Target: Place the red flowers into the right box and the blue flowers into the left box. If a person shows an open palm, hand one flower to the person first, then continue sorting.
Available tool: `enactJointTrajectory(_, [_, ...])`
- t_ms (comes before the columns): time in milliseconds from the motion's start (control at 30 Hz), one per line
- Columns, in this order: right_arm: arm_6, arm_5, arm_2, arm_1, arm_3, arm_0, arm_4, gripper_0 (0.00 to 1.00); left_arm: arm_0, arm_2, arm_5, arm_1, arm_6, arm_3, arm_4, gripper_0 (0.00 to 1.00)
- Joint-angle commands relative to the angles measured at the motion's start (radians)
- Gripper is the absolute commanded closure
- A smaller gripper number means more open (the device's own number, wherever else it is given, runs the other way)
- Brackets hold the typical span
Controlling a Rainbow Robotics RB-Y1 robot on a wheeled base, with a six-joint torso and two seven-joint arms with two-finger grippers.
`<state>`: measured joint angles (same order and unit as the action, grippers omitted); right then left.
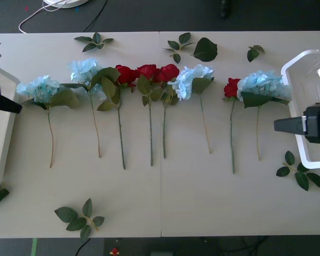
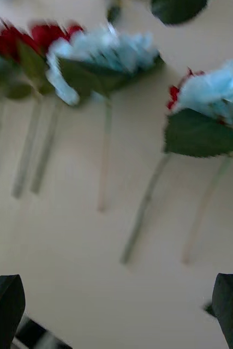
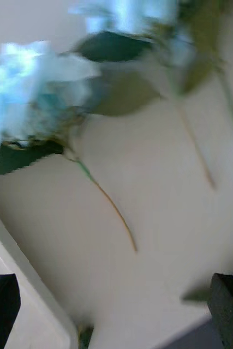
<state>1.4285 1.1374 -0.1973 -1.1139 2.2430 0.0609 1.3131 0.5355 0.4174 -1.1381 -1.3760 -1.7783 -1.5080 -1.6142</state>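
both the left pincer [image 3: 116, 311] and right pincer [image 2: 119, 308] hang spread wide, empty, touching nothing, above the table [image 1: 202, 202].

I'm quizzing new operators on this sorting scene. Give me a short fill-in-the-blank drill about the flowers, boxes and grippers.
1. The red flowers lying on the table number ____.
2. The blue flowers lying there number ____.
3. The right gripper hovers over the near edge of the ____ box.
4. The jaws of the left gripper stand ____.

Missing words: four; four; right; open
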Motion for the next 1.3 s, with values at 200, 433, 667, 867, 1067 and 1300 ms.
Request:
enactJointTrajectory(200, [-0.226, 0.044, 0.228, 0.049, -0.128, -0.219, -0.328, 0.00, -0.183, -0.011, 0.222, 0.008, 0.197, 0.012, 0.166, 0.00])
enactJointTrajectory(433, [-0.332, -0.027, 0.401, 0.112, -0.327, -0.335, -0.499, 0.00, -0.212, 0.093, 0.420, 0.009, 0.300, -0.021, 0.174, 0.00])
enactJointTrajectory(667, [-0.312, -0.113, 0.498, 0.177, -0.525, -0.424, -0.548, 0.00, -0.212, 0.133, 0.488, 0.015, 0.323, -0.017, 0.183, 0.00])
enactJointTrajectory(867, [-0.296, -0.189, 0.578, 0.213, -0.668, -0.498, -0.571, 0.00, -0.172, 0.216, 0.587, 0.041, 0.344, -0.008, 0.181, 0.00])
enactJointTrajectory(1067, [-0.292, -0.248, 0.642, 0.249, -0.772, -0.564, -0.575, 0.00, -0.080, 0.311, 0.613, 0.081, 0.356, 0.032, 0.188, 0.00])
enactJointTrajectory(1300, [-0.286, -0.271, 0.667, 0.299, -0.849, -0.605, -0.615, 0.00, 0.021, 0.386, 0.613, 0.163, 0.359, 0.104, 0.203, 0.00])
